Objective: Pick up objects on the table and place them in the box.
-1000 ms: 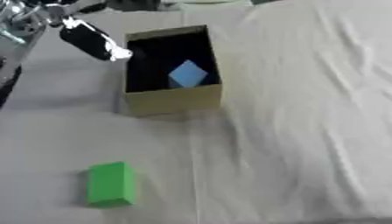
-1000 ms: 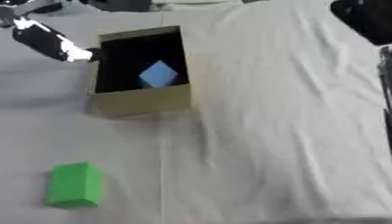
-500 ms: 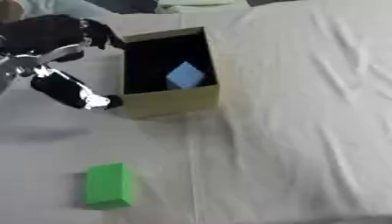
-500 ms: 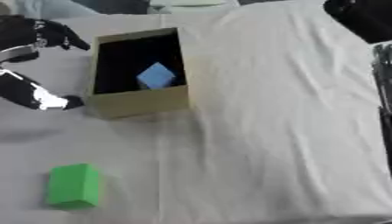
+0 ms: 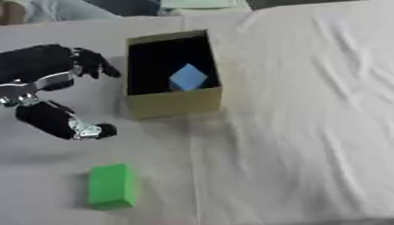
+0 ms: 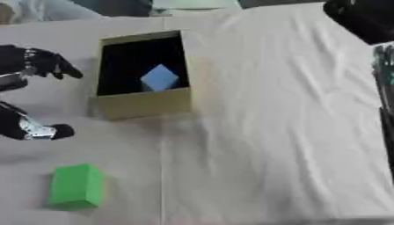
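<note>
I count one blue block [image 5: 187,78] already lying inside the box [image 5: 174,102], while the green block [image 5: 111,185] sits untouched on the table [image 5: 292,132], below my empty, spread-fingered left hand [image 5: 48,74], which hangs beside the box.

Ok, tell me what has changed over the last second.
The left hand has come away from the far left corner of the box, moving nearer along its left side toward the green block, fingers spread, holding nothing. The blue block stays inside the box; the green block and box have not moved.
</note>
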### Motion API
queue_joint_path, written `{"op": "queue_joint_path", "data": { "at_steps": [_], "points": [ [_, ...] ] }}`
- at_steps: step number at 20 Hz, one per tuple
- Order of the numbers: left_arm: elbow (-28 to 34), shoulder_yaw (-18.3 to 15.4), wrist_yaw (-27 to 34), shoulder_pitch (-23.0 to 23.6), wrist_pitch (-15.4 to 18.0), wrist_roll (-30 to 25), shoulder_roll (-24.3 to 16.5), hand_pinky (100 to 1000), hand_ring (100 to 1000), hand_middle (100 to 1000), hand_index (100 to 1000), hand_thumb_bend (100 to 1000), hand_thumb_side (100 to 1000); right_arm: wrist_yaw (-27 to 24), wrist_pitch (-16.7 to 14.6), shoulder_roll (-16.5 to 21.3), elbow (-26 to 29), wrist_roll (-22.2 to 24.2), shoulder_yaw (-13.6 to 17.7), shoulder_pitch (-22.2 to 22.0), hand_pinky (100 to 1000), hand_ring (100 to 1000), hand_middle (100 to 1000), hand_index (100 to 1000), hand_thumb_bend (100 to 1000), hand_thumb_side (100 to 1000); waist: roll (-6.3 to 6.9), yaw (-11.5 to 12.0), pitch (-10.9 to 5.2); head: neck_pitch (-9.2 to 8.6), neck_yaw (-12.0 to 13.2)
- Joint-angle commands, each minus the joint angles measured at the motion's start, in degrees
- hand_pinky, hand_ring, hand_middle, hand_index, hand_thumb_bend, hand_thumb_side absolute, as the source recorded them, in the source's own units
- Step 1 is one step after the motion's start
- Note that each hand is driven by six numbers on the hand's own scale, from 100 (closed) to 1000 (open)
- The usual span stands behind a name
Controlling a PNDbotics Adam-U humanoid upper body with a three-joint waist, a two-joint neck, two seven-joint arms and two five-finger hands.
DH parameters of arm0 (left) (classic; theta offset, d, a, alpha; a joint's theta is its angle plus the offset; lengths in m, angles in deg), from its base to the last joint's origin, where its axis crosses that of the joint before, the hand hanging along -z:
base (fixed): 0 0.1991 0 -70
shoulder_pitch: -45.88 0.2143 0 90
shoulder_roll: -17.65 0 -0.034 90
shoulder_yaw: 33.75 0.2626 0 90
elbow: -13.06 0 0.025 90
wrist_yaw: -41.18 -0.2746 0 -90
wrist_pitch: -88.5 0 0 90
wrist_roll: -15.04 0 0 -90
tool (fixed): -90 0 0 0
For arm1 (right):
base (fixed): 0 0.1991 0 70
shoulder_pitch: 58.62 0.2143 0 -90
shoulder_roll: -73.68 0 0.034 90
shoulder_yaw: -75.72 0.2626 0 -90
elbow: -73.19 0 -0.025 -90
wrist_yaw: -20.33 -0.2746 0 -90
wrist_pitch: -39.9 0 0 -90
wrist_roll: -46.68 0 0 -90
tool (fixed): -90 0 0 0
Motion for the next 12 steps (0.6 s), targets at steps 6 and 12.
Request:
{"op": "queue_joint_path", "data": {
  "at_steps": [6, 12],
  "points": [
    [0.8, 1.4, 0.8, 3.4, 4.4, 2.8, -4.3, 684, 736, 766, 894, 591, 677, 0.4, 0.3, 1.5, 0.9, -0.4, 0.7, 0.0, 827, 732, 524, 821, 100, 717, -0.21, 0.5, -1.37, 0.29, -1.0],
    [0.8, 2.2, 1.8, 6.0, 8.9, 7.4, -5.1, 661, 714, 754, 891, 593, 699, 0.5, 0.4, 1.5, 0.9, -0.5, 0.7, -0.4, 826, 732, 524, 821, 100, 717, -0.14, 0.8, -1.76, 0.29, -1.6]
  ]
}}
